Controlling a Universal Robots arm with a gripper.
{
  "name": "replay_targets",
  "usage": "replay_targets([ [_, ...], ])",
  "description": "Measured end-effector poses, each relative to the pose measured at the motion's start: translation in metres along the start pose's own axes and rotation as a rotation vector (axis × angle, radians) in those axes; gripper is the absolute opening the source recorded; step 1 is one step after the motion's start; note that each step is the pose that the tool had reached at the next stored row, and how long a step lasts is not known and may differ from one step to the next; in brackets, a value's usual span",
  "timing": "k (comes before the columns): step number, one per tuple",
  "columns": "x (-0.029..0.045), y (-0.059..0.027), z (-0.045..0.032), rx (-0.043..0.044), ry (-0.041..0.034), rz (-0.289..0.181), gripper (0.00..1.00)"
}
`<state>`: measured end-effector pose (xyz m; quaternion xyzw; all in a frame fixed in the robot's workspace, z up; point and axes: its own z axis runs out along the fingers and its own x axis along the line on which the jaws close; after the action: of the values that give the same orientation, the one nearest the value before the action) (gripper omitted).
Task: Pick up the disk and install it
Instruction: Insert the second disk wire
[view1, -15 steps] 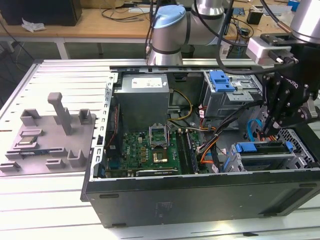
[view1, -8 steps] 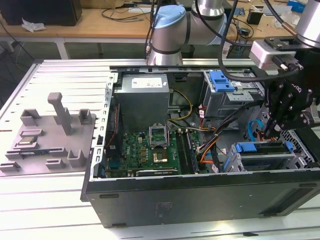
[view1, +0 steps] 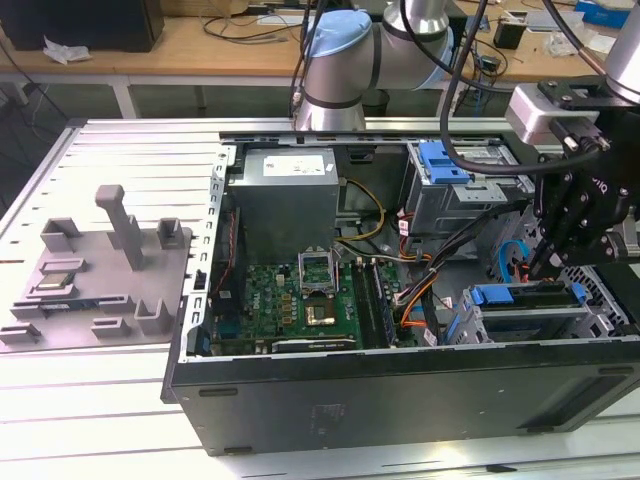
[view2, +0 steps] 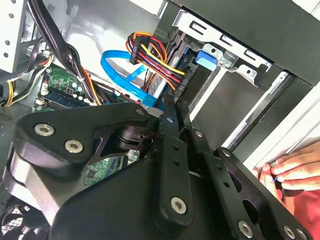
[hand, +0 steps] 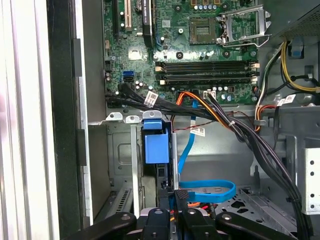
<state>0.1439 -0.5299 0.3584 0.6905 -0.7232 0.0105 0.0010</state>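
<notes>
The disk stands edge-on in the drive bay at the case's front corner on the exterior view's right. Its blue carrier frame (view1: 505, 295) (hand: 156, 145) (view2: 205, 57) shows; its silver body is hidden inside the metal bay. My gripper (view1: 538, 268) (hand: 175, 194) (view2: 167, 107) hangs inside the case just beside that bay, over the blue data cable (hand: 207, 189). Its fingers are nearly shut, most likely on something thin that I cannot make out. Whether the tips touch the carrier, I cannot tell.
The open computer case (view1: 400, 385) lies on a slatted metal table, motherboard (view1: 300, 305) and cable bundles (hand: 235, 120) exposed. A grey fixture tray (view1: 100, 270) sits on the exterior view's left. A person's hands hold a small dark object beyond the case edge.
</notes>
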Motion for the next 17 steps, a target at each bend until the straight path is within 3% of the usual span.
replay_targets([
  [17, 0.0016, -0.0005, 0.0039, -0.0002, -0.0043, 0.000, 0.16],
])
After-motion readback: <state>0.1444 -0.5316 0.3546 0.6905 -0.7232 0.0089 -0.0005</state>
